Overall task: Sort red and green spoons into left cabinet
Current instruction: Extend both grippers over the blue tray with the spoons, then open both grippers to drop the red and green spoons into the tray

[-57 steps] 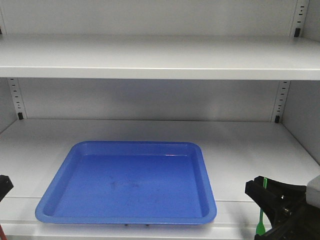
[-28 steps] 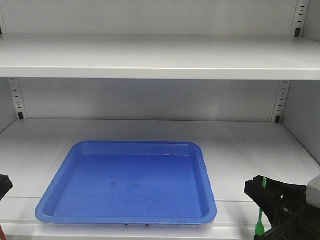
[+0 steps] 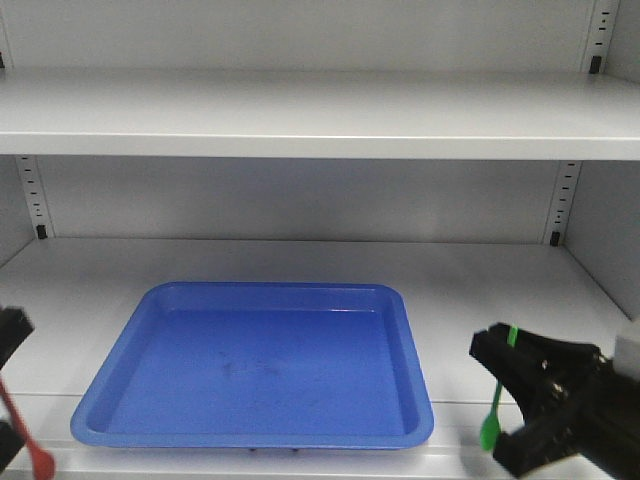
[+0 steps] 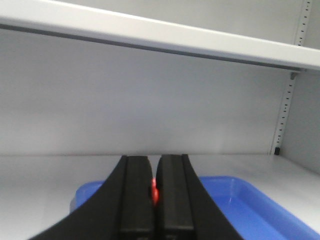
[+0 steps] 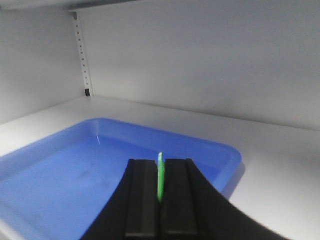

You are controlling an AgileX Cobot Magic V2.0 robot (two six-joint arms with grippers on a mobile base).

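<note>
Front view: a blue tray (image 3: 250,438) lies on the lower shelf of the cabinet (image 3: 300,110). Near left, the left hand (image 3: 10,325) holds the red spoon (image 3: 22,432). Near right, the right hand (image 3: 495,352) holds the green spoon (image 3: 492,415). Both spoons hang bowl down, outside the tray.

Left wrist view: the fingers are clamped on the red spoon (image 4: 154,191).

Right wrist view: the fingers are clamped on the green spoon (image 5: 160,177), with the tray beyond.

Blue tray (image 3: 260,372), green spoon (image 3: 488,433), apparently red spoon (image 3: 41,461), grey-white cabinet (image 3: 300,112).

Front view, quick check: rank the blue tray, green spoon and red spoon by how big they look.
1. blue tray: largest by far.
2 and 3. green spoon and red spoon: not ranked. Both are thin slivers that show only in part, and the frame edge cuts off the red one.
</note>
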